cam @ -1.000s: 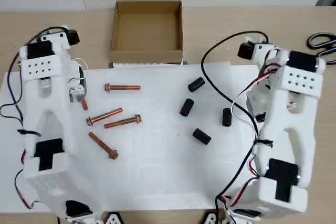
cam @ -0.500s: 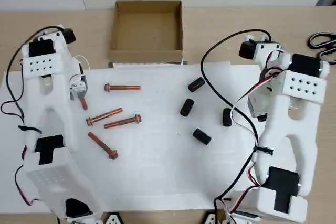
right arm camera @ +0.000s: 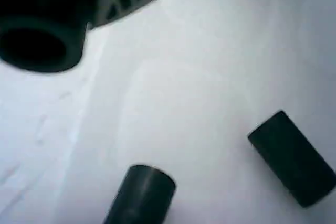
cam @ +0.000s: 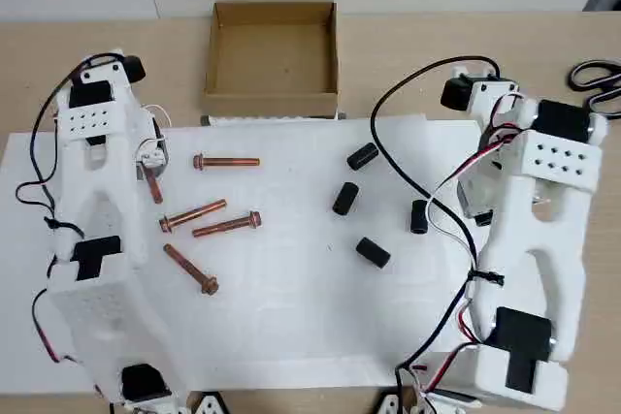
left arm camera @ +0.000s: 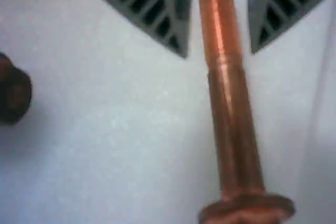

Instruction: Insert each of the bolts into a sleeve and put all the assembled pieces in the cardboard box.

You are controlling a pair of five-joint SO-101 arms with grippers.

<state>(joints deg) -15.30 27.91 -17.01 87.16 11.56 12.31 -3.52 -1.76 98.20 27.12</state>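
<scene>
A white foam sheet [cam: 291,327] lies in front of the cardboard box [cam: 272,104]. The left gripper [left arm camera: 218,51] is released, its jaws straddling the tip of a copper bolt [left arm camera: 233,129] without touching it. The right gripper [cam: 473,199] sits at a black sleeve [right arm camera: 39,43]; I cannot tell whether it is grasping it. Four more bolts [cam: 226,161] and four sleeves [cam: 345,199] lie loose on the foam.

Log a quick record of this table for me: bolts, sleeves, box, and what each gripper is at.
bolts: five copper bolts loose on the white foam mat, none in a sleeve
sleeves: four black cylindrical sleeves lying apart on the mat
box: brown cardboard box beyond the mat, nothing inside
left gripper: open, a finger each side of one bolt's tip
right gripper: next to a fifth sleeve
</scene>
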